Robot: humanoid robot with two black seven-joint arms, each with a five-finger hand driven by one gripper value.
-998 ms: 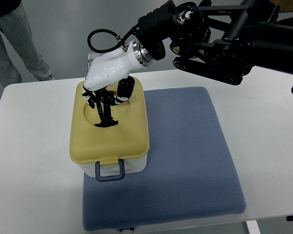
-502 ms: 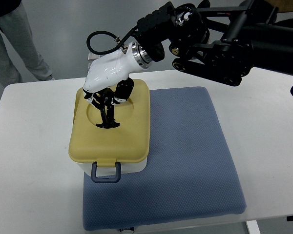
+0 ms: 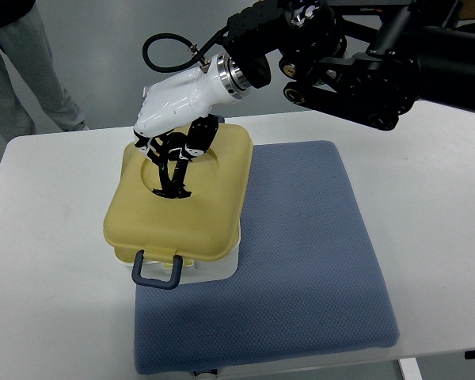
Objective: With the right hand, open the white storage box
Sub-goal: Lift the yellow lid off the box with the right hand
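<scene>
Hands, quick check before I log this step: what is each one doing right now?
Right hand: fingers curled in the recess of the yellow lid, gripping it, the lid sitting askew over the white storage box.
Left hand: not in view.

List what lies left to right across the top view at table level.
Bare white table → yellow lid of the storage box, held by the right hand → blue mat → bare table again.
</scene>
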